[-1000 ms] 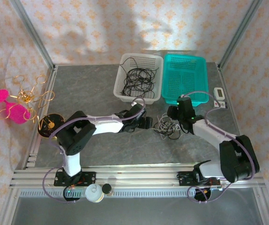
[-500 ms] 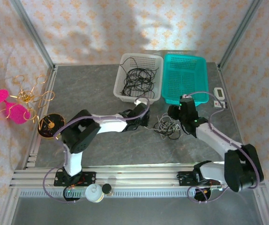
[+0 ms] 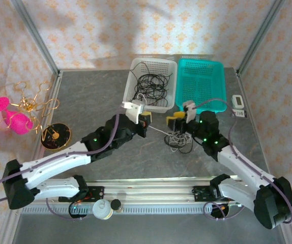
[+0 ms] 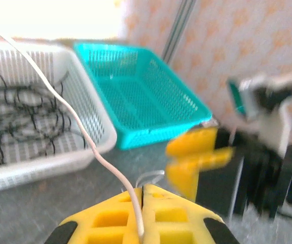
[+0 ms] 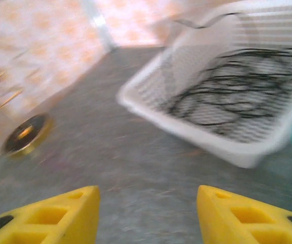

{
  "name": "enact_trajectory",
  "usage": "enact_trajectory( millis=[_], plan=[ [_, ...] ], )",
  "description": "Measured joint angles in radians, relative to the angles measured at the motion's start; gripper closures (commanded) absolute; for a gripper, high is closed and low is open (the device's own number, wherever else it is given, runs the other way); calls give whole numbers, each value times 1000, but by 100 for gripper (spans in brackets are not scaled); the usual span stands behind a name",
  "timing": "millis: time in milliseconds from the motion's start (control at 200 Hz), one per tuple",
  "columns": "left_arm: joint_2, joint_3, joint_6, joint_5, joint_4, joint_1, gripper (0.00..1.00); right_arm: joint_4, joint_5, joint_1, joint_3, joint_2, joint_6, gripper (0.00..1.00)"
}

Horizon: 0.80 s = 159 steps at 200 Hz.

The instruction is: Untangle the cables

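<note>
Left hand [image 4: 142,192] pinches a white cable [image 4: 92,147] over the table [image 3: 85,96].
Its fingers are closed on the cord; the right hand [image 5: 148,203] gapes open near the black-and-white tangle [image 3: 180,140]. Beyond, black cables [image 3: 151,85] lie in the white basket [image 3: 151,105].

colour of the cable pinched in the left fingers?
The cable is white; the left wrist view shows it best.
</note>
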Motion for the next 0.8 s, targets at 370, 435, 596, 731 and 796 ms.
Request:
enact_trajectory(
  millis=[370, 435, 596, 731, 796],
  plan=[
    [-19, 141, 177, -101, 12, 0, 100, 198, -274, 163, 95, 185, -156, 41],
    [-19, 159, 197, -118, 12, 0, 100, 212, -297, 181, 132, 230, -161, 41],
    [-19, 205, 237, -159, -2, 0, 100, 244, -330, 235, 211, 293, -165, 41],
    [-17, 251, 254, -186, -5, 0, 100, 279, -308, 280, 250, 313, -163, 41],
    [-14, 271, 263, -189, -5, 0, 100, 296, -280, 309, 258, 327, -164, 43]
  ],
)
